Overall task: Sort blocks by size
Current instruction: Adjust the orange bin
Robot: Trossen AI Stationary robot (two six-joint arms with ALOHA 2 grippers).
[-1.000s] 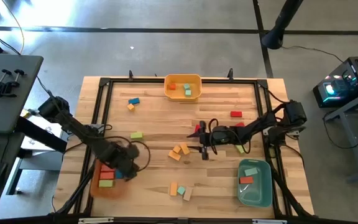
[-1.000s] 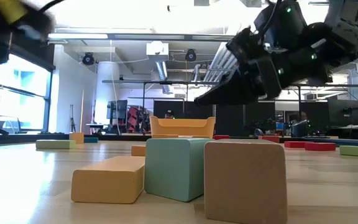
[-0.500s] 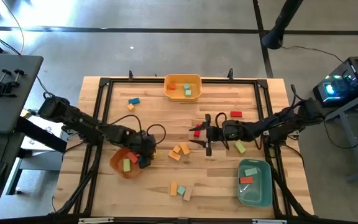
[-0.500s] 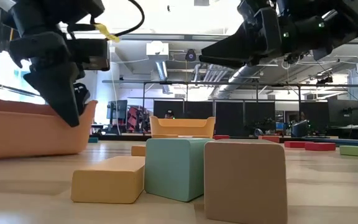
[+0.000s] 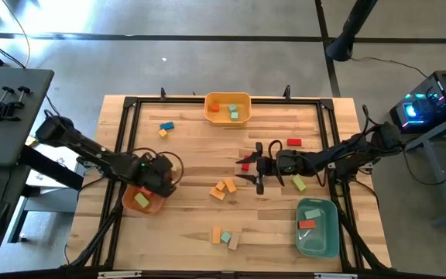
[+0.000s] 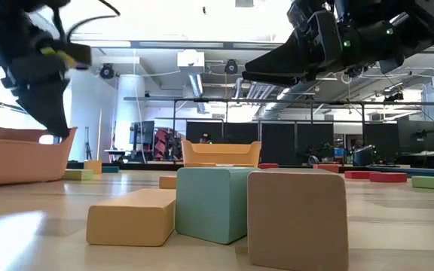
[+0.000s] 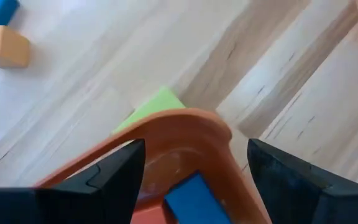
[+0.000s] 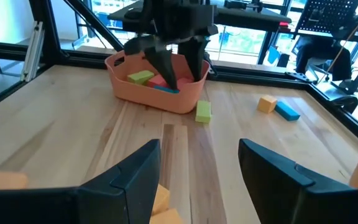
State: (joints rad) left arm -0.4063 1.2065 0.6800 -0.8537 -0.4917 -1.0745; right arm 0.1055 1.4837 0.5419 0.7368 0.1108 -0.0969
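My left gripper [image 5: 159, 180] is part open over the orange bin [image 5: 144, 200] at the table's left. The bin holds a green block [image 5: 141, 200], a red block and a blue block [image 7: 194, 202]. Another green block [image 8: 203, 111] lies on the table just outside the bin. My right gripper [image 5: 255, 172] is open and empty. It hangs about level above the table's middle, beside a red block [image 5: 245, 164] and beyond some orange blocks [image 5: 224, 188]. More blocks lie scattered on the table. My left gripper straddles the orange bin's rim at the far right corner [image 7: 191, 121]. It comes from above, pointing down. In the right wrist view one finger [image 8: 166, 71] reaches inside the bin and the other stands outside its wall. The bin stays upright, its base low at the table.
A yellow bin [image 5: 228, 108] with blocks stands at the far edge. A teal-green bin [image 5: 317, 226] with blocks stands at the near right. A blue and an orange block [image 5: 166, 126] lie at the far left, and several blocks [image 5: 224, 236] lie near the front edge. A black frame rims the table.
My left gripper has drawn the orange bin from the near left corner toward the far edge and the right, then back a little to the left. The bin stays upright with its blocks inside. My right gripper has risen a little, then kept still.
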